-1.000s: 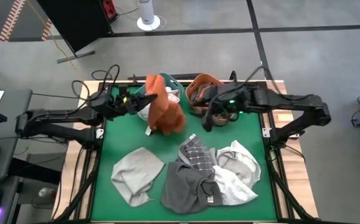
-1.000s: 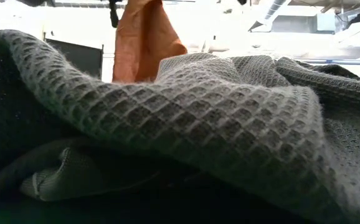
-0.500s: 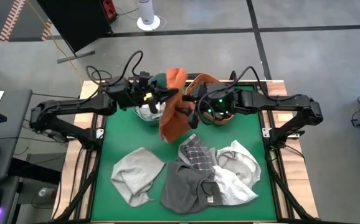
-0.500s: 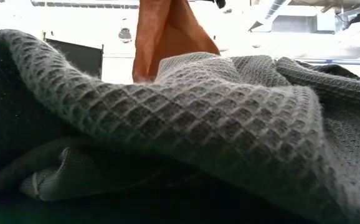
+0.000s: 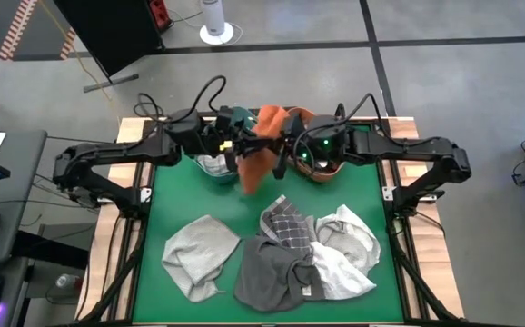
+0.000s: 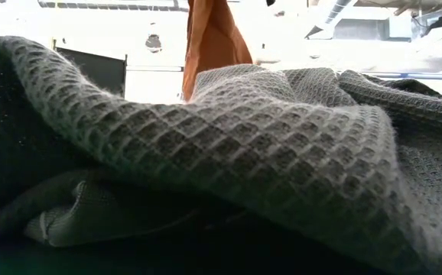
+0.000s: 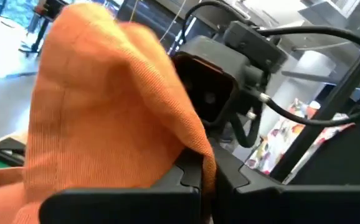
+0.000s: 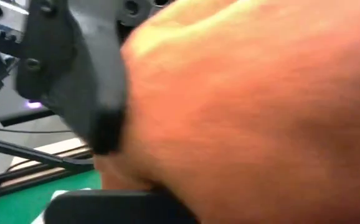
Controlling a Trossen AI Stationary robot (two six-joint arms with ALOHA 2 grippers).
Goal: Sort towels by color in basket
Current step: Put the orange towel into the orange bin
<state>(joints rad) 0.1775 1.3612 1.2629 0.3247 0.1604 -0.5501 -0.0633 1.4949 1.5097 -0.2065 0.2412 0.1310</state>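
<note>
Rust-orange towel (image 5: 259, 153) higher, seemingly double-gripped.

High view evenly lit, sharp, soft shadows. Low view background overexposed. Right wrist view strongly blurred, rust-orange towel (image 8: 248, 106) out of focus.

From table height, a dark grey towel (image 6: 282, 160) lying against the lens blocks nearly all of the worktop, and the rust-orange towel (image 6: 213, 38) is cut off by the upper edge, its held end unseen. Past the right tool, blurred orange cloth fills the picture, hiding the fingertips. From above, where the left tool (image 5: 244, 145) and right tool (image 5: 282, 147) meet the cloth is too small to make out.
</note>
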